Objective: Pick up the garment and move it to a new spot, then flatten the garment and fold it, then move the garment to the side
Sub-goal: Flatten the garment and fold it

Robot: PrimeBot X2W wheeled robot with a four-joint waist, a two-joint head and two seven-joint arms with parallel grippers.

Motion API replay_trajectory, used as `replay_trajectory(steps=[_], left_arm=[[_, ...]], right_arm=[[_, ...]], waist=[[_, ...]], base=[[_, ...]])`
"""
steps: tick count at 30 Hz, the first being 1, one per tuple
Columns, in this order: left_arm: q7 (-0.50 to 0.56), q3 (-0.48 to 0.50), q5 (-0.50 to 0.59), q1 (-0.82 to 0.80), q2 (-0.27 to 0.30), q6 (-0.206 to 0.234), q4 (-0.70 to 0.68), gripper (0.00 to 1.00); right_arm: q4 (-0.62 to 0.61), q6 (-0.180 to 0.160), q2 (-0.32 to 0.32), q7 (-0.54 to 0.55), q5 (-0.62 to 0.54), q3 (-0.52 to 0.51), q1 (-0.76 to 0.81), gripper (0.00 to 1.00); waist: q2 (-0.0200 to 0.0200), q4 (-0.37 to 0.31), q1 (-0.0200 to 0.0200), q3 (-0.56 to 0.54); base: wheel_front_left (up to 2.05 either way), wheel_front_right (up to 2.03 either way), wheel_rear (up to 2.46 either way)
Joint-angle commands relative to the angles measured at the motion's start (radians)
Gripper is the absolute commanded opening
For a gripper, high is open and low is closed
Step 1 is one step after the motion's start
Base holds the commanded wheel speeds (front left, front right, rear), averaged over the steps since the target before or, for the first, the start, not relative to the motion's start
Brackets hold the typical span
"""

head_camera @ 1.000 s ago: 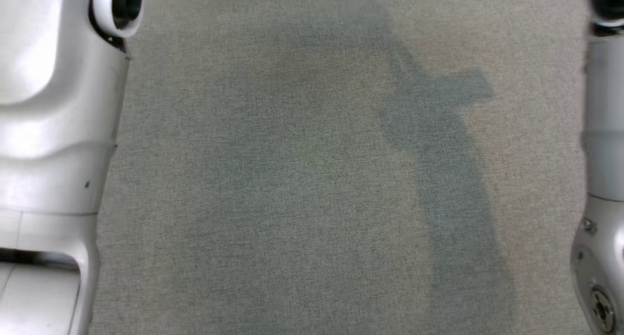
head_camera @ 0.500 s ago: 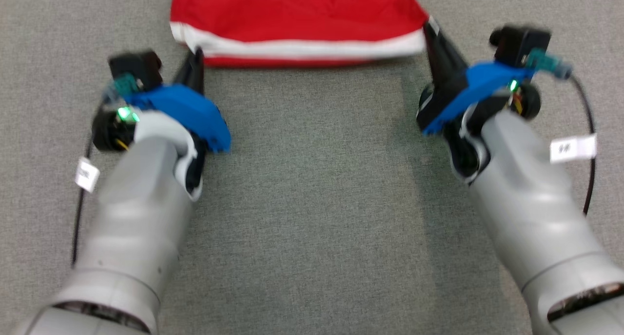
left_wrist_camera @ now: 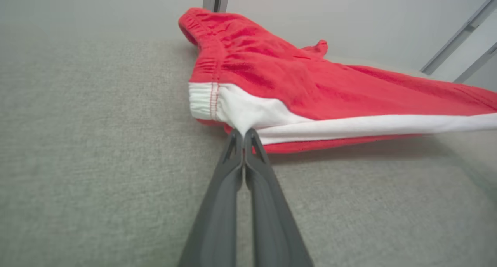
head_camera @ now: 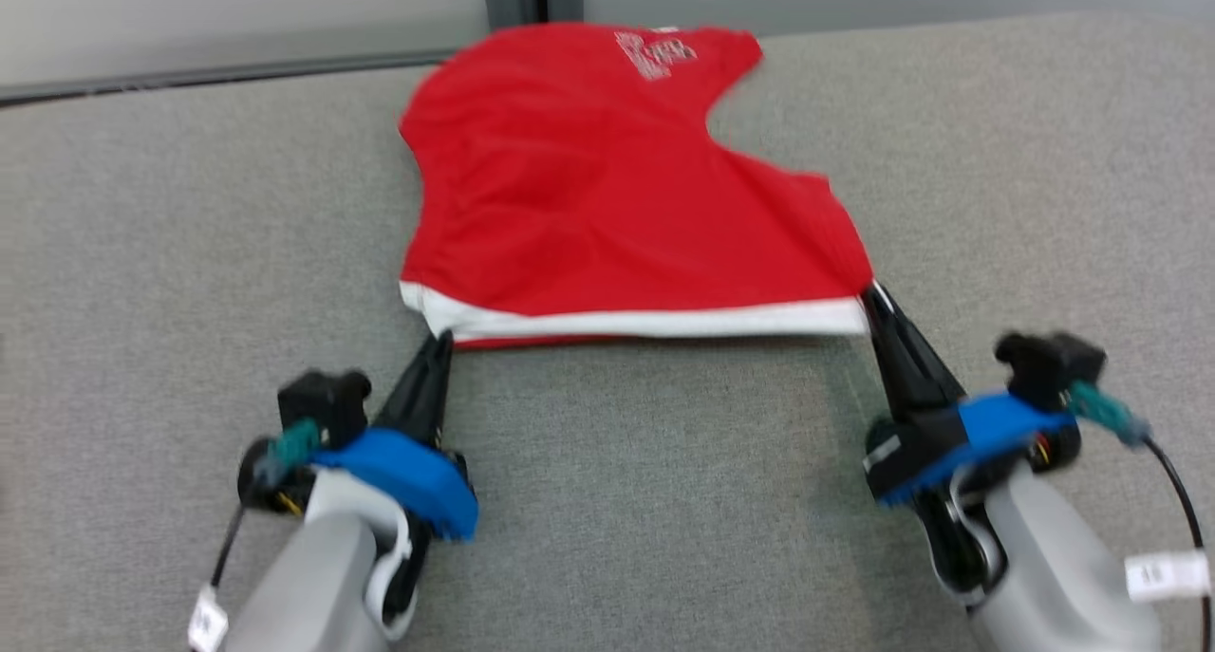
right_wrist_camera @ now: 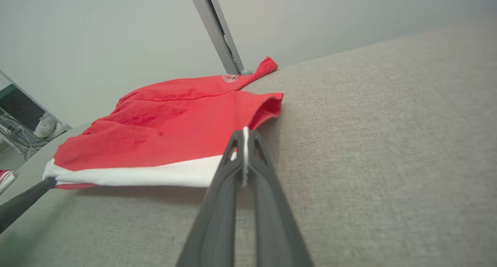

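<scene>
Grey fabric surface (head_camera: 626, 500), pale wall behind. The red garment (head_camera: 607, 206) lies centre frame, its white print (head_camera: 655, 54) up top too blurred to read. The left gripper (head_camera: 441, 341) is pinched tight on the white side stripe's (head_camera: 645, 322) lower-left corner, the right gripper (head_camera: 871, 291) on its lower-right. The right wrist view adds a shoe (right_wrist_camera: 44, 125) at far left.

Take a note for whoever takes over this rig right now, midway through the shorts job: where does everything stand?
Left gripper: shut on the left corner of the white side stripe.
Right gripper: shut on its right corner.
Red shorts: spread on the grey fabric surface, striped side edge held taut and slightly raised.
Done: both corners gripped.
Left: flatten, fold, move aside.
</scene>
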Motion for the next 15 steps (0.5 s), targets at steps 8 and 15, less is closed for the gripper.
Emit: replay_trajectory(steps=[8, 15], left_arm=[[0.137, -0.012, 0.009, 0.415, 0.088, 0.151, -0.586, 0.0], [0.357, -0.023, -0.014, 0.624, 0.169, 0.272, -1.007, 0.0]], right_arm=[[-0.417, 0.0, -0.003, 0.118, -0.102, -0.161, 0.459, 0.0], [-0.768, 0.0, 0.065, 0.358, -0.191, -0.298, 0.685, 0.0]], waist=[[0.0001, 0.034, 0.0003, -0.092], [0.0001, 0.042, 0.0003, -0.106]], base=[[0.0, 0.0, 0.0], [0.0, 0.0, 0.0]])
